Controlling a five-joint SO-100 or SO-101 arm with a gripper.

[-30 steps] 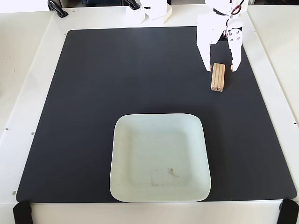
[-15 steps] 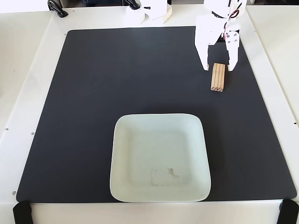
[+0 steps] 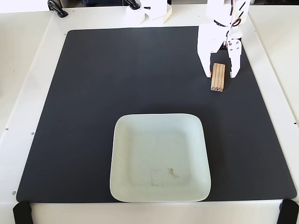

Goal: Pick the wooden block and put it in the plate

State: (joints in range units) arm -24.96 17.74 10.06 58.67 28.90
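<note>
The wooden block is a small light-tan grooved block lying on the black mat at the upper right. My white gripper comes down from the top right and is open, with one finger on each side of the block's upper end. The fingers stand close to the block but do not visibly clamp it. The plate is a large square pale-white plate with rounded corners at the lower centre, with a small smudge on its flat centre. It holds nothing.
A black mat covers most of the white table. White arm parts and black clamps sit along the far edge. Black clamps also hold the near corners.
</note>
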